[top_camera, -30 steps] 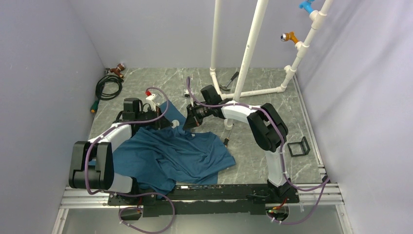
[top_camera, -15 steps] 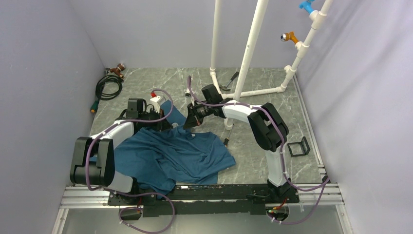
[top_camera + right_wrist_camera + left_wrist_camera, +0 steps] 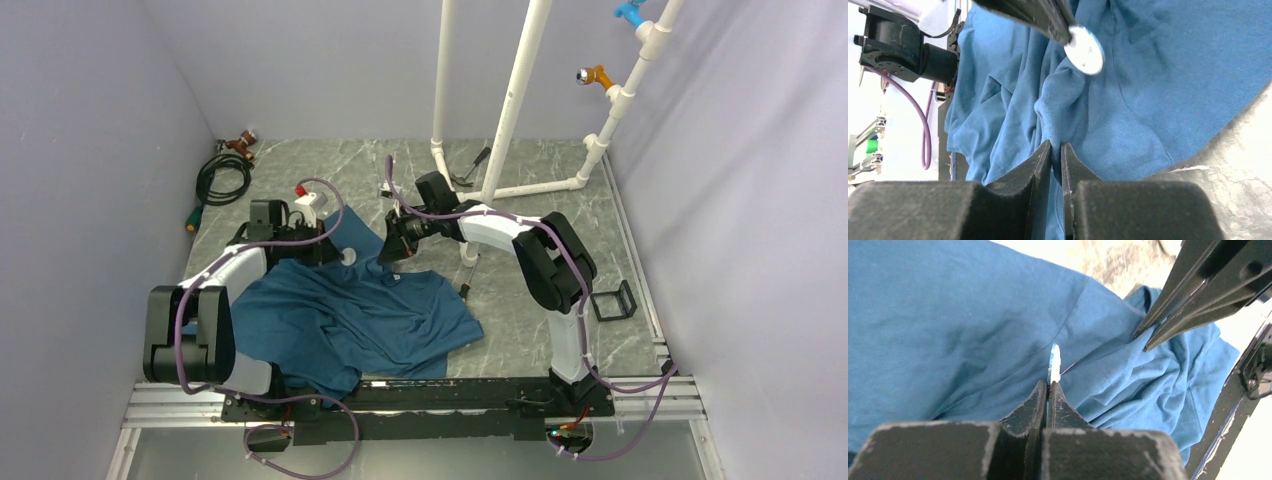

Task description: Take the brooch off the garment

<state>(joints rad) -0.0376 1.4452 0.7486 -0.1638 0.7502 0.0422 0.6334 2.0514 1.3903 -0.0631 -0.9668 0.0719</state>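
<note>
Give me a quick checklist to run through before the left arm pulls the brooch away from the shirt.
1. Left hand shut on the brooch: ok, it pinches the disc by its edge.
2. Right hand gripping the garment: not ok, slightly open and opening at a fold beside the brooch.
3. Brooch free of the cloth: cannot tell; what looks like a thin pin shows at the disc, its tip lost against the fabric.
4. Hands apart from each other: ok, a gap shows in the right wrist view.

A coiled black cable [image 3: 222, 172] lies far left, white pipe frame [image 3: 513, 105] behind, black bracket [image 3: 630, 298] right.
</note>
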